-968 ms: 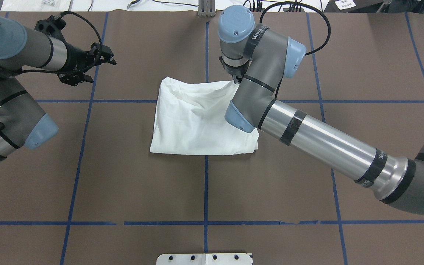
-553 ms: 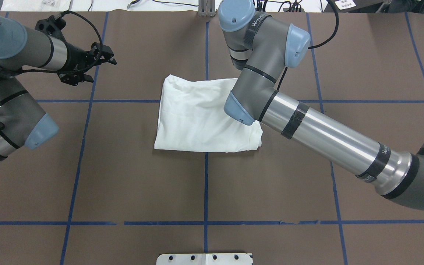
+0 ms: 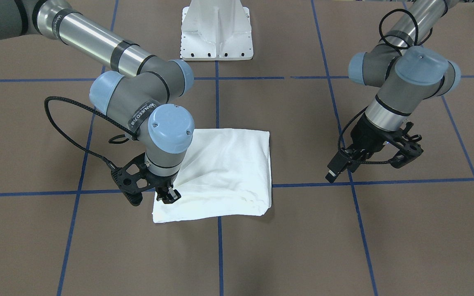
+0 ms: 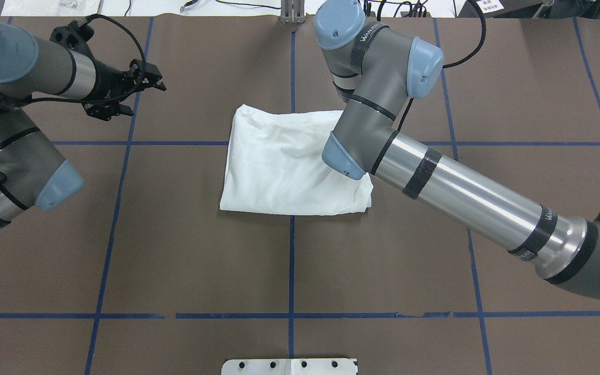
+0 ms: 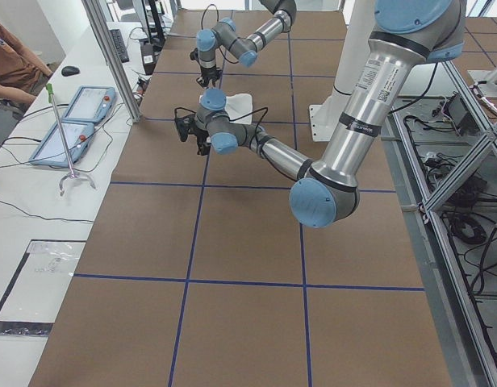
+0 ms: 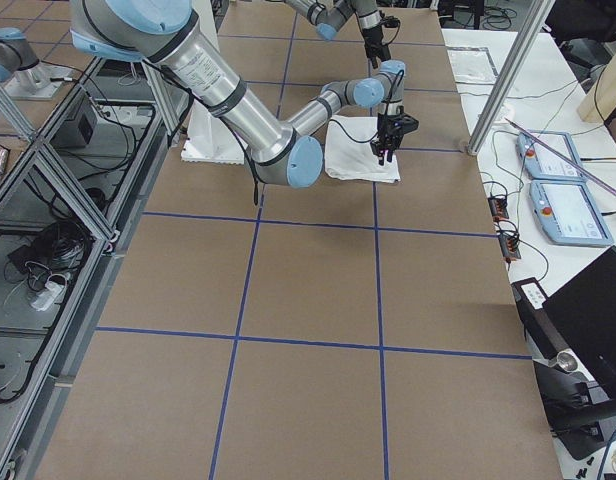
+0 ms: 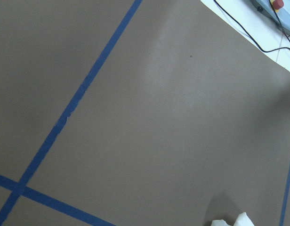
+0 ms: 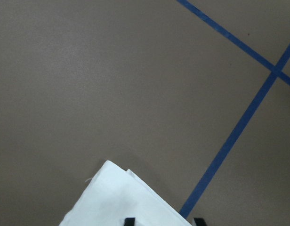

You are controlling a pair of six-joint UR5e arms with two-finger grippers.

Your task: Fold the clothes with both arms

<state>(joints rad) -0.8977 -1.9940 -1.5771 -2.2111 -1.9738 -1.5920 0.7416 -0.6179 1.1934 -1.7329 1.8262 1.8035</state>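
— Well, starting from the robot's side of the table (image 4: 175, 250), what do we meet first?
— We meet the white pedestal base (image 4: 289, 366) at the near edge, sitting on the centre line of blue tape (image 4: 291, 260). After it comes bare brown surface.
— And the shirt (image 4: 279, 166)?
— We find it around mid-table, folded to a rough rectangle, plain white on top. It lies over the crossing of two tape lines. Its near edge is straight and its far left corner is rumpled.
— Where do we place the right arm (image 4: 461, 192)?
— It comes in from the near right and passes above the shirt's right part. The right gripper (image 3: 170, 197) points down at the shirt's far right corner. Through the wrist camera we see its fingertips (image 8: 130, 222) a narrow way apart with cloth between them. From across the table a ridge of fabric runs up to them, and we read it as letting go of the shirt there.
— And the left gripper (image 4: 137, 98)?
— We see it at the far left, well apart from the shirt, above bare table, its fingers spread wide with nothing in them.
— Beyond the table?
— We make out a white desk (image 5: 39, 201) with two pale-blue control tablets (image 5: 79, 121), and part of a person (image 5: 14, 52).
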